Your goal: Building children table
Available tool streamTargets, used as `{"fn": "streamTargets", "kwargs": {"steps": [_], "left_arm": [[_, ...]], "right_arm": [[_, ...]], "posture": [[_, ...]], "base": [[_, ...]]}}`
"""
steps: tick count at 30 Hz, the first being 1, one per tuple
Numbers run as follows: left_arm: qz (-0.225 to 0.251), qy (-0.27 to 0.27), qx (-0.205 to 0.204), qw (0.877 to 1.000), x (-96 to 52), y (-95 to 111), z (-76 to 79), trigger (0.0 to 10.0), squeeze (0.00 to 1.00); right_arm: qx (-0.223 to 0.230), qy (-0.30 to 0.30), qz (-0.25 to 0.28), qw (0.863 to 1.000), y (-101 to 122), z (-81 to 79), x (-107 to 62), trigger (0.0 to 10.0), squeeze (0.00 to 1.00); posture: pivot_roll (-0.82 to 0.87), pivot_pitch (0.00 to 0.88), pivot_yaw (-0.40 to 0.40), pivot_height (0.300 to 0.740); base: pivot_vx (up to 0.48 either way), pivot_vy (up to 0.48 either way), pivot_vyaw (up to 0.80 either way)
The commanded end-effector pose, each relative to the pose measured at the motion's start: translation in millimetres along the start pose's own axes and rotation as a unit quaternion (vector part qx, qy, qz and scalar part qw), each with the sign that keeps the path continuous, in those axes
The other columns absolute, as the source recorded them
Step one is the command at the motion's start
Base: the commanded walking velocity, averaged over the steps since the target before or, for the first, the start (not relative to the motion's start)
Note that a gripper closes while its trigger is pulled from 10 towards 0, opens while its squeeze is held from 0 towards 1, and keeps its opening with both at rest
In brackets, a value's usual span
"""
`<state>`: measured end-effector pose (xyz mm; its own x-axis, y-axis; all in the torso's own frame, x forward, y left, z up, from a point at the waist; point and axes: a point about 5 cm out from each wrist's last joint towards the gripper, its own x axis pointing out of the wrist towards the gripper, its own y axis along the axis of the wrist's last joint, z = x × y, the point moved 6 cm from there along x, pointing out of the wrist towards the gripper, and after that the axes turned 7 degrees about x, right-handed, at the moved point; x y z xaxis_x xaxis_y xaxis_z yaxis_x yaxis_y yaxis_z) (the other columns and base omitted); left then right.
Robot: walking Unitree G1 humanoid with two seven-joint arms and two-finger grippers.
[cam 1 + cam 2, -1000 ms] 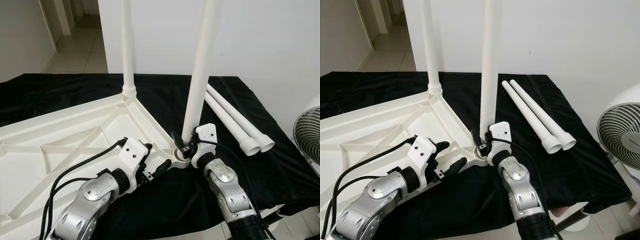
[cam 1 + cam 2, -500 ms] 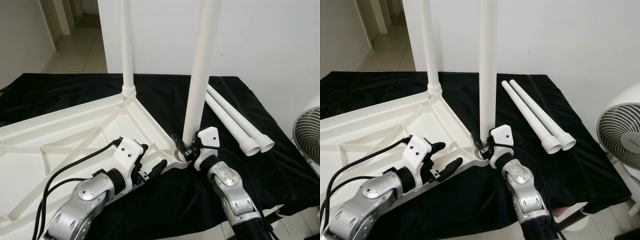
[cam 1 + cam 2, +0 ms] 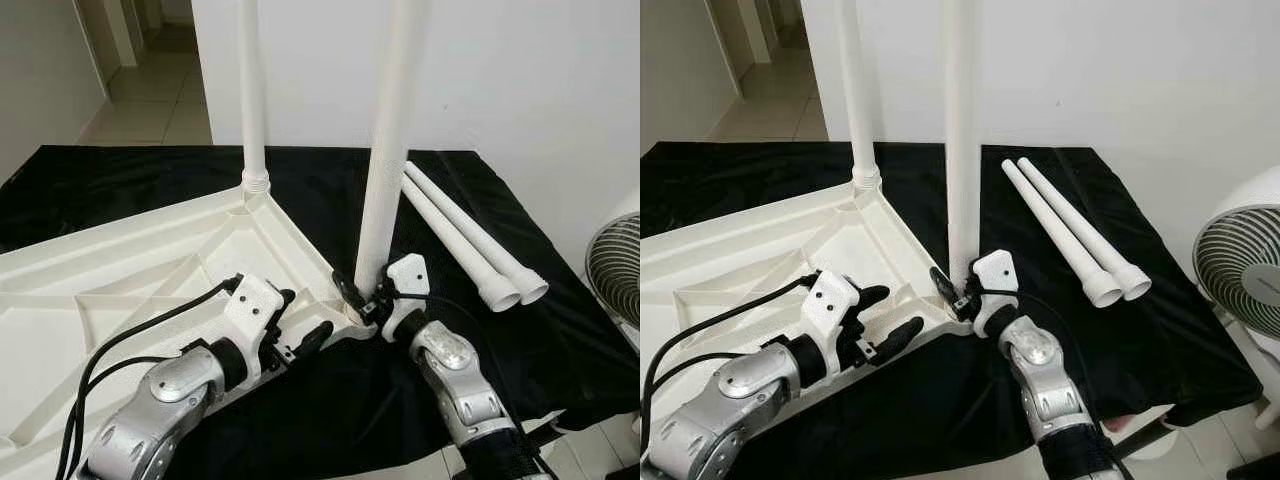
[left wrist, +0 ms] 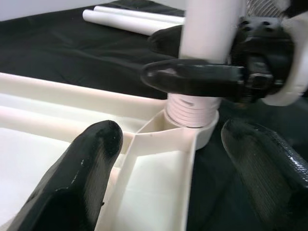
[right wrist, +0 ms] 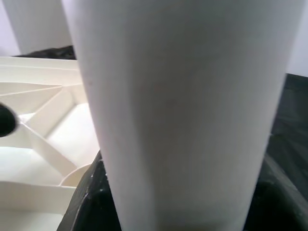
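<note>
Two white plastic legs upright in corner sockets of the upturned white tabletop (image 3: 150, 250), which lies underside up on the black-draped desk (image 3: 470, 340). Far leg (image 3: 250, 95) seated in its threaded collar at the far corner. Near leg (image 3: 385, 150) standing in the near corner socket (image 4: 192, 113), ridged thread visible just above the socket rim in the left wrist view. Right hand (image 3: 362, 296) pinching the base of the near leg, black fingers (image 4: 192, 77) pressed against both sides of the smooth round tube. Left hand (image 3: 300, 325) spread, fingers (image 4: 89, 168) apart, over the tabletop's near edge just beside the socket, gripping nothing. Two spare legs (image 3: 465, 240) side by side on the cloth to the right, flared ends toward the desk's near right edge, well apart from both hands. Ribbed moulding, triangular cells and raised rims across the tabletop underside; matte finish. Near corner of the tabletop close to the desk's front edge; open black cloth between socket and spare legs. Round fan guard (image 3: 1240, 270) past the right edge of the desk. Pale tiled floor (image 3: 150, 100) beyond the far left.

Compared with one second ago: near leg tilted less, now close to vertical; right hand at the same grip on its base; left hand drawn slightly back toward the robot.
</note>
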<state>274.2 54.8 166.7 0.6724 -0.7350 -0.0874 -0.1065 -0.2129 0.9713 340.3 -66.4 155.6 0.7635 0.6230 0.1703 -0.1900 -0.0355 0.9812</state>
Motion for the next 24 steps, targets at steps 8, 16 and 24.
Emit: {"fn": "streamTargets", "kwargs": {"steps": [8, 16, 24], "left_arm": [[0.007, -0.04, -0.002, 0.999, -2.7, 5, 9.6, 10.0, 0.0], [0.008, -0.042, -0.001, 0.999, -2.4, 6, 9.7, 10.0, 0.0], [0.008, -0.035, -0.002, 0.999, -3.6, 6, 7.2, 10.0, 0.0]], "right_arm": [[0.07, -0.019, -0.015, 0.997, -14, 4.4, -9.3, 10.0, 0.0], [0.091, -0.064, -0.061, 0.992, -30, 19.8, -7.1, 10.0, 0.0], [0.069, -0.047, -0.07, 0.994, -32, 11.7, -5.1, 10.0, 0.0]], "posture": [[0.1, 0.1, -0.015, 0.74], [0.1, 0.1, -0.016, 0.74], [0.1, 0.102, -0.022, 0.74]], "base": [[0.0, 0.0, 0.0], [0.0, 0.0, 0.0], [0.0, 0.0, 0.0]]}}
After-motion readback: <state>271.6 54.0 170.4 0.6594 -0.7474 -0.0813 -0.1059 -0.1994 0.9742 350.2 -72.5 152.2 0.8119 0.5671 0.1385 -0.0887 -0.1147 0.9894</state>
